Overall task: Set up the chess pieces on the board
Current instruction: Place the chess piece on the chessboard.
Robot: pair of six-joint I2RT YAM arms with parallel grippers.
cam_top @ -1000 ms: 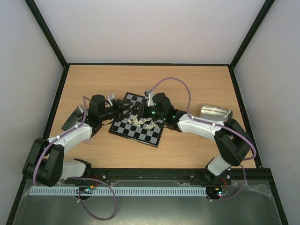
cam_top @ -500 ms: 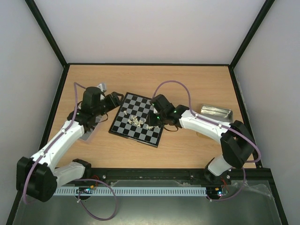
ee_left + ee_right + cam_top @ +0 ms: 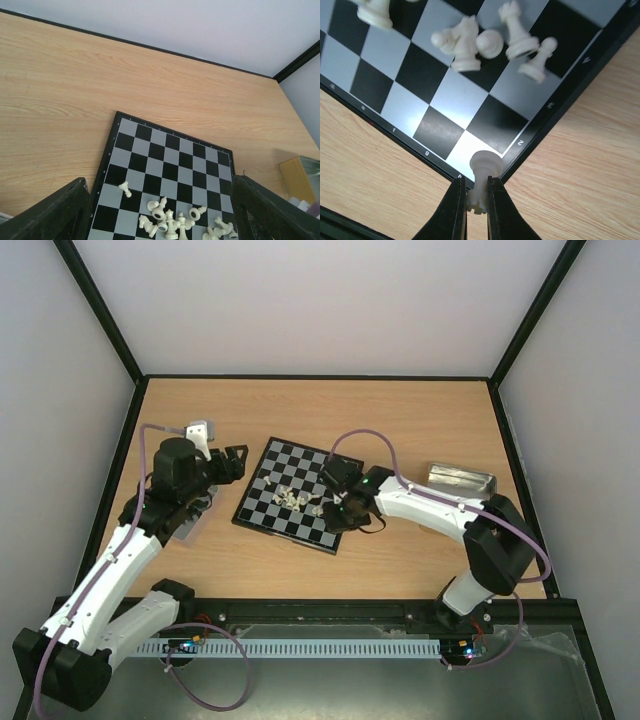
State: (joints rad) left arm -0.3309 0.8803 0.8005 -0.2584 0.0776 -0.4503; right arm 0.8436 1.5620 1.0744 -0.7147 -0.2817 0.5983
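The right end effector [image 3: 476, 189] is clamped on a cream rook [image 3: 482, 172]. The rook's long axis runs in line with the fingers, its round base pointing away from the wrist over the pale corner square of the chessboard [image 3: 445, 132]. The left end effector [image 3: 231, 462] hangs with jaws wide apart beside the board's left edge, above the tabletop [image 3: 400, 420]. Other cream pieces [image 3: 170, 220] cluster mid-board, several toppled.
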